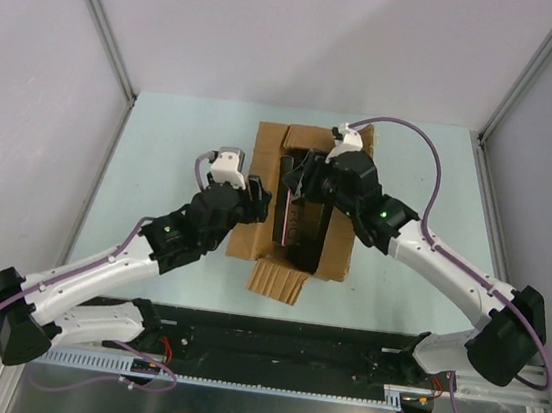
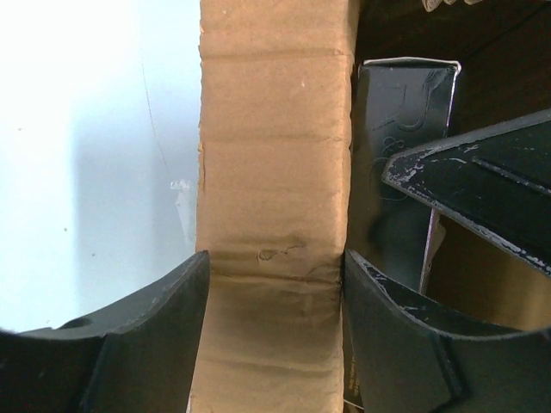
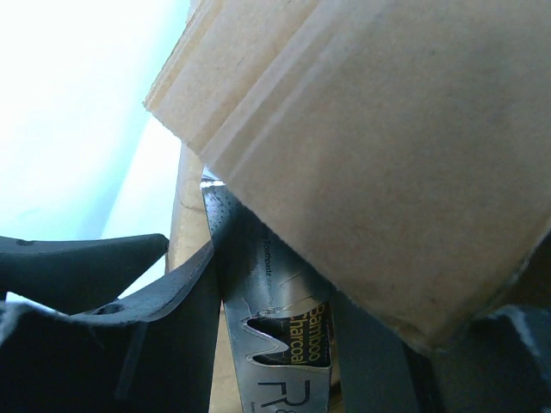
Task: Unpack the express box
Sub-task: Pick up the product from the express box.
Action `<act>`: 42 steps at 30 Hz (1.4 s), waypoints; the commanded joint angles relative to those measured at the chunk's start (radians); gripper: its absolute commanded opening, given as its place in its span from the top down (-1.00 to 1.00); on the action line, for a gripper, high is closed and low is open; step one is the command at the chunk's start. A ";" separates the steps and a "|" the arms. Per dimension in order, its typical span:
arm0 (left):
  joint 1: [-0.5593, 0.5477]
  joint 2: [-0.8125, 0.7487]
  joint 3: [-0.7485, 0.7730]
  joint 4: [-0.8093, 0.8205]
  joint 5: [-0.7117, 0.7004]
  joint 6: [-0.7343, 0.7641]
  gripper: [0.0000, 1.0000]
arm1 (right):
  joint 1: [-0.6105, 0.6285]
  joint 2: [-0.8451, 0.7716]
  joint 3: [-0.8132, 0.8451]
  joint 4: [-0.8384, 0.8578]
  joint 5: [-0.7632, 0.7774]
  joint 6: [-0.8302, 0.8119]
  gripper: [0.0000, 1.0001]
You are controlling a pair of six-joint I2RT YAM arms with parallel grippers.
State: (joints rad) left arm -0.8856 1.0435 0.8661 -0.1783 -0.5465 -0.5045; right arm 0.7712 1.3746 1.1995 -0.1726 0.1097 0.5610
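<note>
The express box [image 1: 330,245] is a brown cardboard carton in the middle of the table, with its flaps spread open. My left gripper [image 1: 257,199] is at the box's left side. In the left wrist view it [image 2: 274,267] stands open, and a strip of the box's cardboard [image 2: 275,172] fills the gap between its fingers. My right gripper [image 1: 300,174] reaches into the box from the right. There it [image 3: 275,292] is shut on a slim dark-and-silver toothpaste package [image 3: 284,344], which stands upright under a cardboard flap [image 3: 387,155]. The left wrist view also shows the package [image 2: 400,129].
A bent cardboard flap [image 1: 277,279] sticks out of the box toward the arm bases. A black rail [image 1: 268,352] runs along the near edge. Pale enclosure walls and metal posts [image 1: 101,29] border the light table [image 1: 173,144] on three sides.
</note>
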 commanded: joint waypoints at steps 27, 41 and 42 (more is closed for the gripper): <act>0.177 -0.080 0.021 -0.151 0.031 0.093 -0.28 | -0.349 -0.034 0.023 0.649 -0.524 0.380 1.00; 0.243 -0.050 0.060 -0.150 0.161 0.158 -0.38 | -0.397 0.040 0.051 1.117 -0.780 0.767 1.00; 0.246 -0.039 0.063 -0.153 0.168 0.159 -0.38 | -0.397 0.043 0.055 1.139 -0.785 0.795 1.00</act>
State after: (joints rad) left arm -0.6724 0.9783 0.9062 -0.2146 -0.3199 -0.4160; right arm 0.4145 1.4231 1.1904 0.6800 -0.6609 1.2095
